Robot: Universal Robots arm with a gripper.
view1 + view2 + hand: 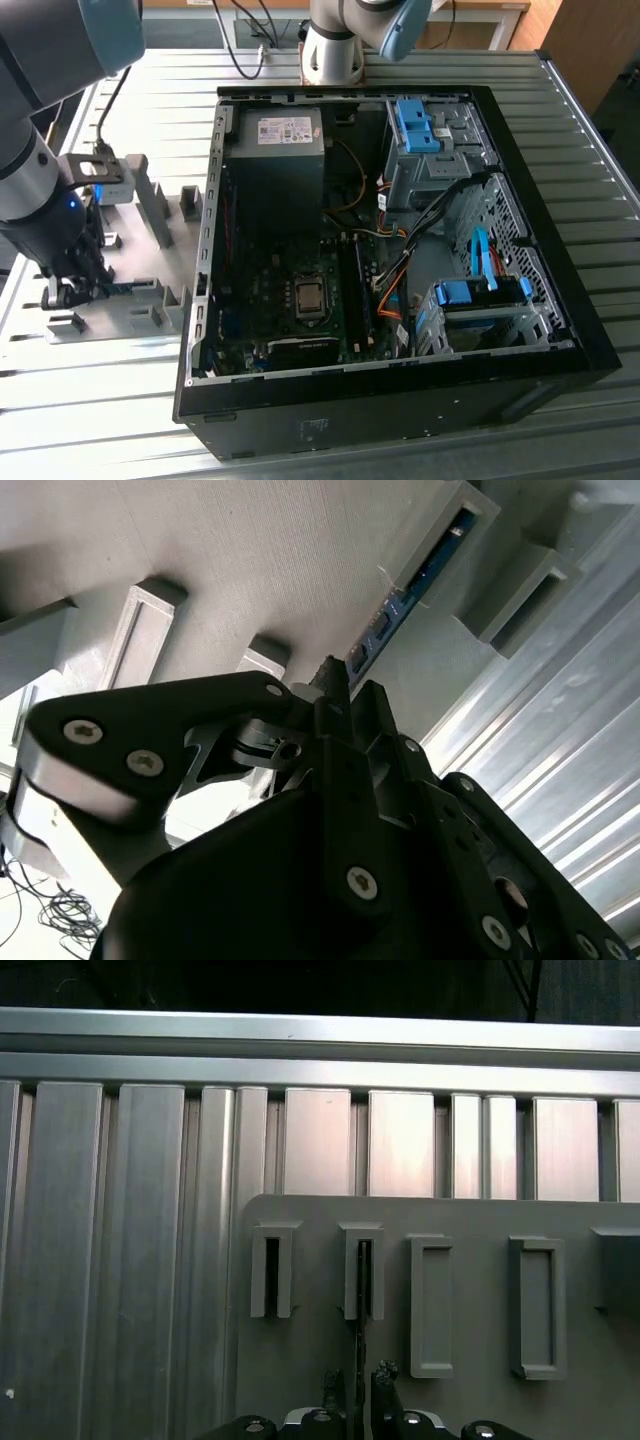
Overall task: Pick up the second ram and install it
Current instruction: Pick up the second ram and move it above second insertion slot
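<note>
You have a ribbed aluminium table carrying the open black computer case, which lies on its side, probably so the motherboard faces up and a stick can be pushed straight down into it. On the exterior view's left of the case sits a flat grey fixture plate with raised slotted posts, which look meant to stage parts in a known place, right beside the case.

The arm's black two-finger gripper is down over that plate. In both wrist views its fingers stand close together with one on each side of the strip. The first wrist view shows a thin dark gap beside the board, so I judge them not yet clamped on it.

The second ram, a thin blue-green circuit strip, is on the plate and not in the case. It stands on its long edge, with one end seated in a narrow slotted grey post. That posture leaves both flat faces free for the pads.

Its long axis lies level along the plate, parallel to the table's ribs. It runs from between the fingertips to the post, so across the exterior view, not up and down.
</note>
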